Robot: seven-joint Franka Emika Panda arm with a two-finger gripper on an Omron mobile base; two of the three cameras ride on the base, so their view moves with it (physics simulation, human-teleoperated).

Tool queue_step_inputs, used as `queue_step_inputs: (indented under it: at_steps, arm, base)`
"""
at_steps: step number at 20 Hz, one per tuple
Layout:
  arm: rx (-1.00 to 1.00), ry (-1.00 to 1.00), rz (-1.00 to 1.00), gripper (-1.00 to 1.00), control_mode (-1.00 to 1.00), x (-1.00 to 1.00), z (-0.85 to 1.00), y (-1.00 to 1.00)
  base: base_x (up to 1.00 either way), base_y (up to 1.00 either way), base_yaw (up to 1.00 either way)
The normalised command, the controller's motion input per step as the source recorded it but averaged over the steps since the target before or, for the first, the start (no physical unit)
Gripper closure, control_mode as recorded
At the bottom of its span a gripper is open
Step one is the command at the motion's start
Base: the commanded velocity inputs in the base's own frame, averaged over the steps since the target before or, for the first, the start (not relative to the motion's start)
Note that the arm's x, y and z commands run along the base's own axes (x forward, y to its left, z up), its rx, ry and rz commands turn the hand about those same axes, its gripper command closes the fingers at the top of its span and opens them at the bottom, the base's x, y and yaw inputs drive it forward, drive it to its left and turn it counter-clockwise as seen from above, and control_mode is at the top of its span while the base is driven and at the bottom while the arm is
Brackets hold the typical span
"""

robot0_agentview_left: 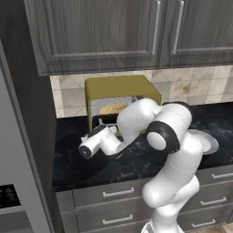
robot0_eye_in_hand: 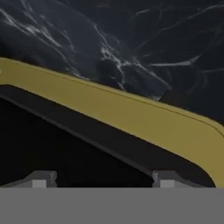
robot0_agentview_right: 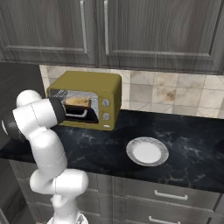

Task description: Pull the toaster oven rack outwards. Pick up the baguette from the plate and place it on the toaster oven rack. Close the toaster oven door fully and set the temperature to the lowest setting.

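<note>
The baguette [robot0_agentview_right: 77, 102] was seen on the toaster oven rack [robot0_agentview_right: 77, 107] inside the toaster oven [robot0_agentview_right: 111, 94]. The gripper [robot0_eye_in_hand: 103, 179] was released, fingertips apart, at the door. Door closing was judged next.

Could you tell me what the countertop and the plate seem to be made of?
The countertop looks like polished black marble or similar stone: dark with thin white veins. The plate looks like glazed ceramic: a smooth pale centre and speckled grey rim, though the rendering leaves this uncertain.
</note>
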Motion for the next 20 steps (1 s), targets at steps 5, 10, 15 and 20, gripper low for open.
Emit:
queue_step_inputs:
  at_steps: [5,10,15,20]
  arm:
    - [-0.29,0.0,0.12,-1.0,-1.0,1.0,1.0,0.11]
    - [-0.32,0.0,0.09,-1.0,-1.0,1.0,1.0,0.2]
    - [-0.29,0.01,0.14,-1.0,-1.0,0.98,1.0,0.05]
    - [-0.26,0.01,0.3,-1.0,-1.0,0.46,1.0,0.0]
  base:
    - [0.0,0.0,0.0]
    - [0.0,0.0,0.0]
    - [0.0,0.0,0.0]
    - [0.0,0.0,0.0]
